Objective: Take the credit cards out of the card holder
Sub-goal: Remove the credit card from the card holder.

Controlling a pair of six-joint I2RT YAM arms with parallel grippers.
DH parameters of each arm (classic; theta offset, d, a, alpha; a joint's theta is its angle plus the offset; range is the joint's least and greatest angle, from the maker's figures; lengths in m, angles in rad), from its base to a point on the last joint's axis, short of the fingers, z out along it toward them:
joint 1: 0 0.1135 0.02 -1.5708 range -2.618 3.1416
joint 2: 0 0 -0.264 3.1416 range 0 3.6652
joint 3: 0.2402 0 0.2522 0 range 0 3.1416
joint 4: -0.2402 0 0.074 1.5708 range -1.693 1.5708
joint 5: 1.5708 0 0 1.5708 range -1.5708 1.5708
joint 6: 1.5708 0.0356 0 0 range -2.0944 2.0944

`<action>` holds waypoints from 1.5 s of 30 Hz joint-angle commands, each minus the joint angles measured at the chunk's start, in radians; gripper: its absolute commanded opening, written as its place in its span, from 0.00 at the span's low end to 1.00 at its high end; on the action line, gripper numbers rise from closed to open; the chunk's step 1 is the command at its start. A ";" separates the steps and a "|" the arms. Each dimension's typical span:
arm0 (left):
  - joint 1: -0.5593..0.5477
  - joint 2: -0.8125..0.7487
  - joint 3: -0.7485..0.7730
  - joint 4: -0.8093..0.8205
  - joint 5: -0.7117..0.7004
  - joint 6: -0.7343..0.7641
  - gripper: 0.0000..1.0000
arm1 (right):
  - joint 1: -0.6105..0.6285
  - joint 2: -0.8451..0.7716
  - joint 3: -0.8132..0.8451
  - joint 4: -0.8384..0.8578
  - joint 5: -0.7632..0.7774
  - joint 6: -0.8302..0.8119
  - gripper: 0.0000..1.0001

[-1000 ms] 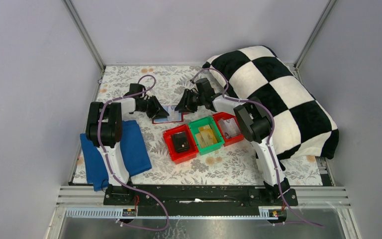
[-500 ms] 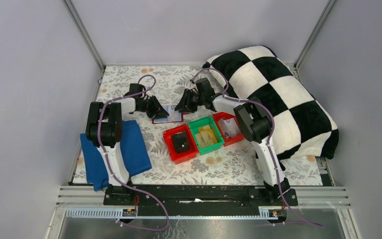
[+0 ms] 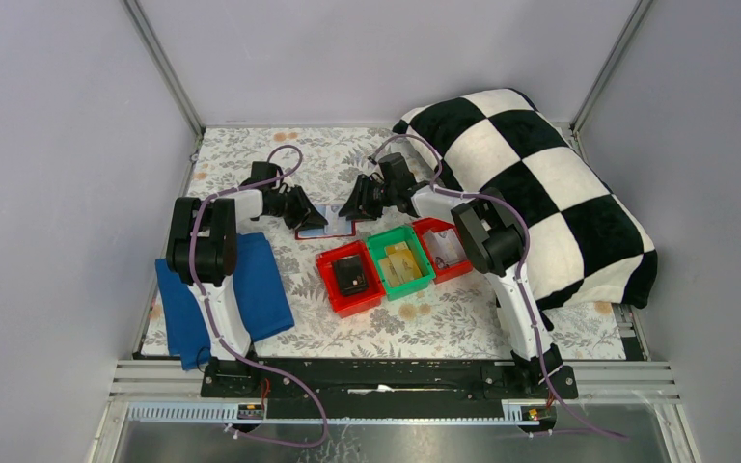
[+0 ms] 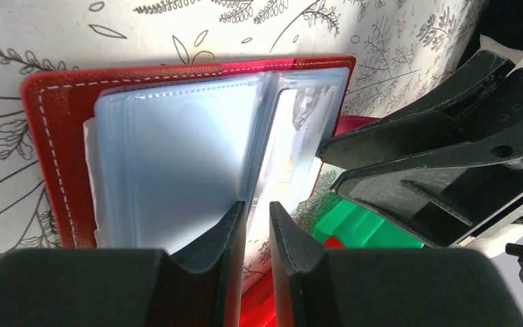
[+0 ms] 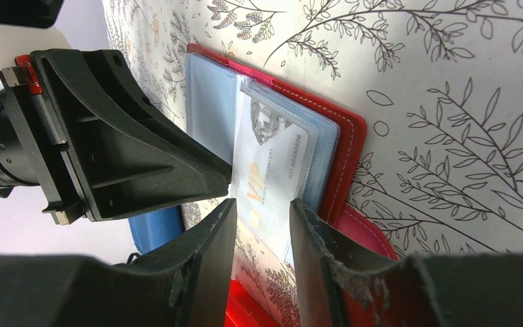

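The dark red card holder (image 3: 326, 231) lies open on the floral cloth between my two grippers. Its red edge (image 4: 48, 136) frames light blue pockets. One pale card (image 5: 272, 177) with orange lettering sticks partway out of a pocket onto the cloth; it also shows in the left wrist view (image 4: 293, 146). My left gripper (image 4: 257, 208) rests at the blue pocket lining, jaws almost together, nothing between them. My right gripper (image 5: 262, 208) hovers over the card's free end, jaws a little apart, not closed on it. In the top view, the left gripper (image 3: 311, 218) and right gripper (image 3: 352, 205) face each other.
A red bin (image 3: 326, 285) holds a small black box, a green bin (image 3: 378, 267) holds yellow-tan flat items, and another red bin (image 3: 434, 225) stands beside it, all just near of the holder. A blue cloth (image 3: 222, 294) lies left. A checked blanket (image 3: 540, 183) fills the right.
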 commanded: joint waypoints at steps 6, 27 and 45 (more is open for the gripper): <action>0.002 0.014 0.036 0.024 0.017 0.012 0.18 | 0.013 0.031 0.026 -0.023 -0.001 -0.013 0.42; 0.002 0.035 0.047 0.039 0.043 0.008 0.00 | 0.012 0.027 0.023 -0.018 0.001 -0.013 0.42; 0.040 -0.026 -0.025 0.066 0.021 0.011 0.00 | 0.013 0.033 0.021 -0.031 0.004 -0.027 0.41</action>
